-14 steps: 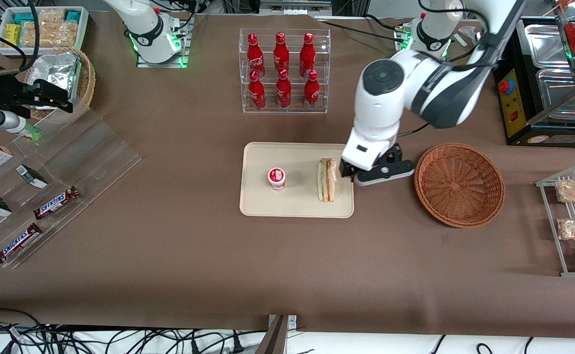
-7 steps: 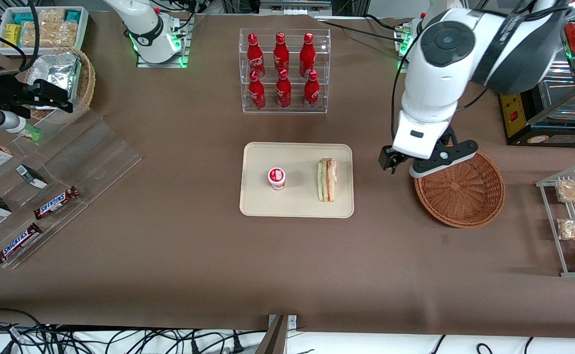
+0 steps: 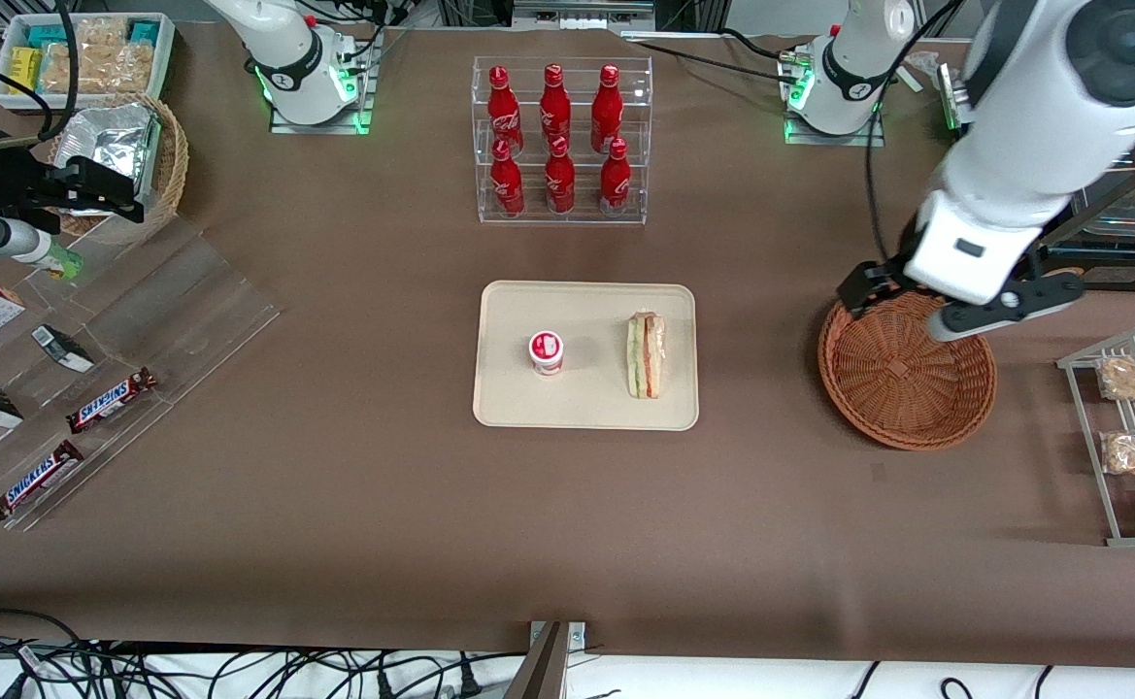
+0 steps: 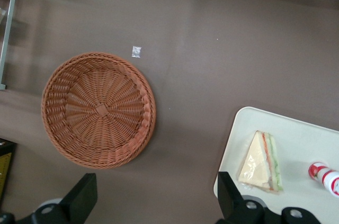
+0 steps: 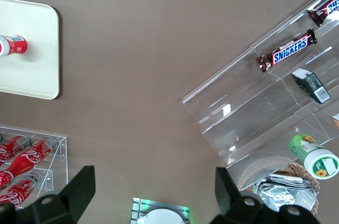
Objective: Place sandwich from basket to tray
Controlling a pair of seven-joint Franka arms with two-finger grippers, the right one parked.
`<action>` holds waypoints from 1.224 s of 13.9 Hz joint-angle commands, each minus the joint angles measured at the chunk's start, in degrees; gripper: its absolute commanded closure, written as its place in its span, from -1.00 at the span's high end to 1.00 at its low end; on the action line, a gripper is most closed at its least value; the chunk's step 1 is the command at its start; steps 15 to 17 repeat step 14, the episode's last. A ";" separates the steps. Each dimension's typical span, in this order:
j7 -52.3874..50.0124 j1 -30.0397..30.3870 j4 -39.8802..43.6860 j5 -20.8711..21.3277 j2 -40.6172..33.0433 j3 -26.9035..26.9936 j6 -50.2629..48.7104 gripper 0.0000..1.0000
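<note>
Since a second ago I'd swung the pincer [image 3: 902,304] off the tray [image 3: 518,403], fingers spread wide above the empty basket [image 3: 907,388]. Wrapped sandwich [image 3: 646,354] sat on the tray, layers showing.

Woven wicker basket [image 3: 907,379], matt smooth tray [image 3: 586,388], clear-wrapped sandwich [image 3: 646,354].
</note>
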 commanded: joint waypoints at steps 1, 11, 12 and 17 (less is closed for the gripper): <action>8.87 -1.41 -2.73 -4.25 -4.89 6.57 -2.02 1.00; 33.42 -2.65 -2.55 -7.86 -7.45 15.82 -6.42 1.00; 33.51 -2.65 -2.55 -7.86 -7.45 15.82 -6.43 1.00; 33.60 -2.65 -2.55 -7.77 -7.45 15.82 -6.43 1.00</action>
